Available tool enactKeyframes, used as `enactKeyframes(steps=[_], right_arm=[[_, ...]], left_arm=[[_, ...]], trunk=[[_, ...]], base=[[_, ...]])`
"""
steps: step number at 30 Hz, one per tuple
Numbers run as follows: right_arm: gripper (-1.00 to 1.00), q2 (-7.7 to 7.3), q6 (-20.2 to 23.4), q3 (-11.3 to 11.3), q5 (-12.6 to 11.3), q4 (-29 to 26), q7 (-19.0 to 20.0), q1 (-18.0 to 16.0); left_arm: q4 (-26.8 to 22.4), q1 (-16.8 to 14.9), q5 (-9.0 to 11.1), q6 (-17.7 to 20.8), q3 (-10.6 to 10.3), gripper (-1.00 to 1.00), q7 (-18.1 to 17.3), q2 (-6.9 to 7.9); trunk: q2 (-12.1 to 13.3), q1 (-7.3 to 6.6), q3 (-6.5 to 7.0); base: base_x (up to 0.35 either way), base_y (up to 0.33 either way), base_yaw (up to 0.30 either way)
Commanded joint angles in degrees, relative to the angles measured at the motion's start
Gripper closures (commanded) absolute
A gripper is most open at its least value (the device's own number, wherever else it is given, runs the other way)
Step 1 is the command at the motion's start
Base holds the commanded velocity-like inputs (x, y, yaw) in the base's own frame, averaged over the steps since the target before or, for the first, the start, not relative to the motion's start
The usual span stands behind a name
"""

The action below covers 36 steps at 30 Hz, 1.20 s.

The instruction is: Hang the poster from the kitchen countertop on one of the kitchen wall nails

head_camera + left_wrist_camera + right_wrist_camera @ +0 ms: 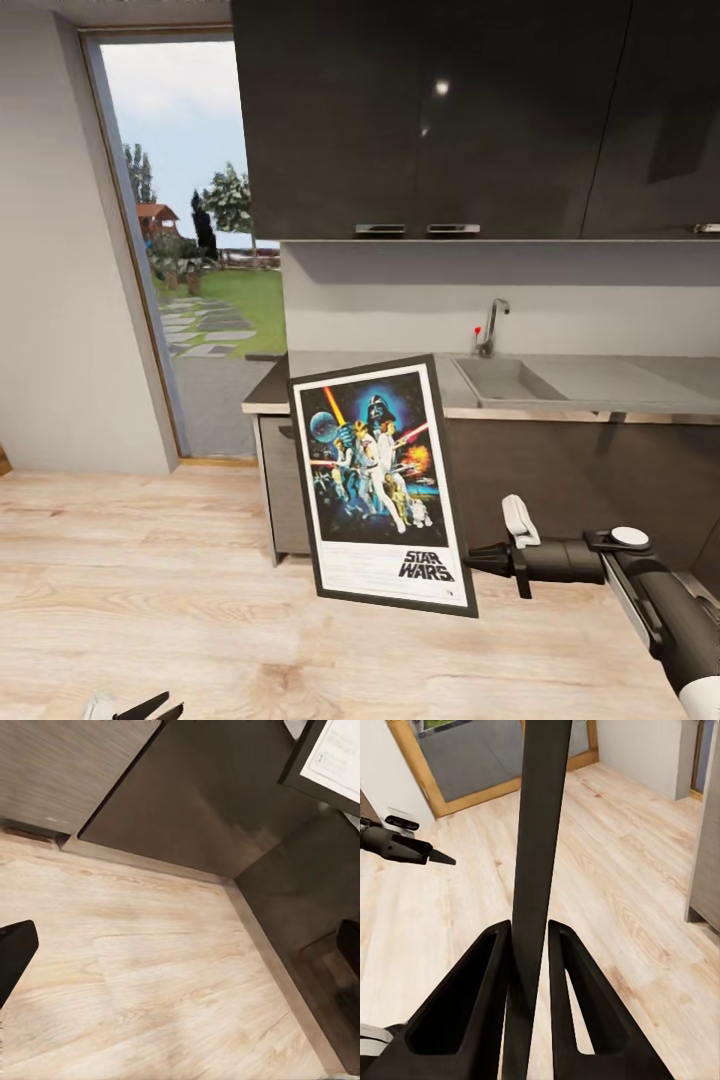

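Observation:
The black-framed Star Wars poster hangs tilted in the air in front of the kitchen countertop, its lower edge above the floor. My right gripper is shut on the poster's lower right frame edge. In the right wrist view the frame runs edge-on between the two clamped fingers. My left gripper is low over the floor, open, with nothing in it; in its wrist view the gripper has its tips spread wide and a poster corner shows. The wall nails are out of view.
The steel worktop carries a sink basin and slim tap. Dark upper cabinets hang above, dark cabinet fronts below. A tall window and pale grey wall stand left. Wood floor spreads in front.

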Motion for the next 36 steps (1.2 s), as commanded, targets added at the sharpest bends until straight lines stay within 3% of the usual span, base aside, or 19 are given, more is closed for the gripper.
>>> enactKeyframes(steps=[1,10,18,25,31,36], right_arm=[[1.0,0.11,0.8,0.0,-0.1,0.0,0.3,0.0],[1.0,0.13,0.8,-0.1,-0.1,0.0,0.3,0.0],[1.0,0.14,0.8,-0.1,-0.1,-0.1,0.3,0.0],[1.0,0.14,0.8,-0.1,0.0,0.0,0.3,0.0],[1.0,0.14,0.8,-0.1,0.0,0.0,0.2,0.0],[1.0,0.14,0.8,-0.1,0.0,0.0,0.2,0.0]], left_arm=[[0.1,0.0,0.1,-0.4,0.0,-1.0,2.1,-0.24],[0.1,0.0,0.1,-0.2,0.0,-1.0,5.4,-1.66],[0.1,2.4,0.1,4.3,0.0,-1.0,11.4,-2.18],[0.1,6.2,0.2,4.8,0.1,-1.0,12.5,-4.2],[0.1,6.7,0.4,4.9,0.2,-1.0,12.6,-4.46],[0.1,6.8,2.4,4.9,0.2,-1.0,12.6,-4.5]], trunk=[[0.4,-0.23,0.09],[4.0,-2.2,1.03],[7.2,-3.96,1.74],[10.0,-5.5,2.35],[12.4,-6.82,2.88],[14.4,-7.91,3.31]], base=[[0.0,0.0,0.0],[0.0,0.0,0.0],[0.0,0.0,0.0],[0.0,0.0,0.0],[0.0,0.0,0.0],[0.0,0.0,0.0]])
